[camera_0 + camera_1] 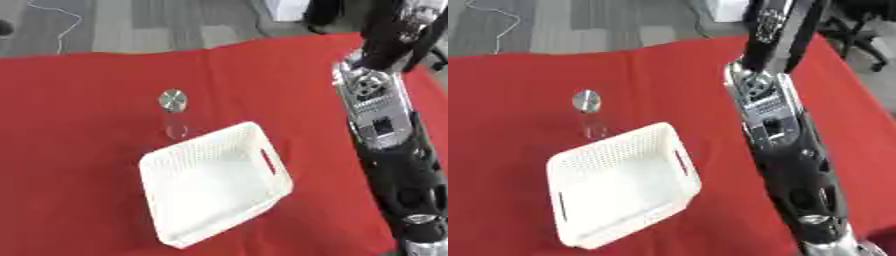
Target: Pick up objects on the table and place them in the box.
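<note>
the bottle (174,117), clear with a silver cap, stands upright on the red cloth (79,150) just beyond the far edge of the white box (214,182), which looks empty. the right arm (785,150) runs down the right side; its hand shows only partly at the top, so i cannot tell its state. reach round the box and take the bottle low so it doesn't tip.

We record a white box (214,185) with perforated, dotted walls on a plain red tablecloth (79,100). The clear bottle (173,120) bears a silver cap (172,99). The right arm (785,150) is black with silver joints.
</note>
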Action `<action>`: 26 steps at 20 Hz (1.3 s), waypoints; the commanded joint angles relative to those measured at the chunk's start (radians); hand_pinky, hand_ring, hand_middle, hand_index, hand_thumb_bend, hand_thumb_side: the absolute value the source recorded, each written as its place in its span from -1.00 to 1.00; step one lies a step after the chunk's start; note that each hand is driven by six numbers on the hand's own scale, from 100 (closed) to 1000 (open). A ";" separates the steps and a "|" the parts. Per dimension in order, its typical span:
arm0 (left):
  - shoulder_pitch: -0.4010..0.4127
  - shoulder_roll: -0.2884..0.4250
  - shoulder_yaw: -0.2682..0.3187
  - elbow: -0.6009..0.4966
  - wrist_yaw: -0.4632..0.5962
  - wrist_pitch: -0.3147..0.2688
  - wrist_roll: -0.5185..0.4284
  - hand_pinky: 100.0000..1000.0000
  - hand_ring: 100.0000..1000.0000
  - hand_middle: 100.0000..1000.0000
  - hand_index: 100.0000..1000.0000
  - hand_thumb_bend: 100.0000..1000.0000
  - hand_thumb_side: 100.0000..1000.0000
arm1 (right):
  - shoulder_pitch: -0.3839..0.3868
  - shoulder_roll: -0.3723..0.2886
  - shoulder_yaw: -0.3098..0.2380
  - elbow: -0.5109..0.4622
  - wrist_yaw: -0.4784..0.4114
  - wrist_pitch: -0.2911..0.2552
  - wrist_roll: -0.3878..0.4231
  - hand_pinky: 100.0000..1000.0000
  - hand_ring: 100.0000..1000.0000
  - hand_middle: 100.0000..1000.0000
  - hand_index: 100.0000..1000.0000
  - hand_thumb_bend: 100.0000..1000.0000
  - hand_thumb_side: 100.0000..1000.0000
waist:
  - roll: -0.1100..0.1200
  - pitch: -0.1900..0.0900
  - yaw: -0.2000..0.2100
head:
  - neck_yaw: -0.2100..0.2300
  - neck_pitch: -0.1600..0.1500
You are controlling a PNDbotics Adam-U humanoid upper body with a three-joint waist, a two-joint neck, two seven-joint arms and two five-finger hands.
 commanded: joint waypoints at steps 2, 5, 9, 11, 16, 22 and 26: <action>-0.016 0.022 0.002 -0.017 0.008 -0.002 -0.004 0.08 0.23 0.67 0.74 -1.00 0.59 | -0.019 -0.014 -0.002 -0.013 -0.004 -0.052 -0.049 0.05 0.11 0.16 0.22 -1.00 1.00 | 0.003 -0.017 0.002 | 0.000 0.000; -0.015 0.022 0.002 -0.017 0.006 -0.001 -0.004 0.08 0.23 0.67 0.74 -1.00 0.59 | -0.020 -0.014 -0.002 -0.013 -0.004 -0.052 -0.049 0.05 0.11 0.16 0.22 -1.00 1.00 | 0.003 -0.016 0.001 | -0.001 0.000; -0.017 0.021 0.002 -0.017 0.005 -0.001 -0.005 0.08 0.23 0.67 0.74 -1.00 0.59 | -0.019 -0.014 -0.002 -0.013 -0.004 -0.051 -0.048 0.05 0.11 0.16 0.22 -1.00 1.00 | 0.003 -0.015 0.003 | 0.000 0.000; -0.018 0.024 0.006 -0.017 0.001 0.006 -0.005 0.08 0.24 0.68 0.75 -1.00 0.60 | -0.017 -0.014 -0.002 -0.013 -0.005 -0.049 -0.048 0.05 0.10 0.16 0.22 -1.00 1.00 | 0.002 -0.015 0.002 | 0.000 0.000; -0.015 0.040 0.012 -0.017 -0.009 0.073 -0.027 0.06 0.23 0.71 0.79 -1.00 0.63 | -0.013 -0.007 -0.005 -0.013 -0.009 -0.048 -0.050 0.05 0.10 0.16 0.22 -1.00 1.00 | 0.002 -0.015 -0.011 | -0.004 0.000; -0.038 0.183 0.028 -0.017 -0.115 0.195 -0.141 0.14 0.29 0.75 0.82 -1.00 0.62 | 0.000 -0.006 0.004 -0.013 -0.020 -0.049 -0.043 0.05 0.10 0.16 0.22 -1.00 1.00 | 0.016 -0.025 -0.014 | 0.010 0.000; -0.088 0.287 0.005 -0.017 -0.175 0.274 -0.227 0.21 0.39 0.77 0.84 -1.00 0.64 | 0.006 -0.007 0.015 -0.013 -0.036 -0.051 -0.030 0.05 0.10 0.15 0.22 -1.00 1.00 | 0.021 -0.029 -0.018 | 0.021 0.000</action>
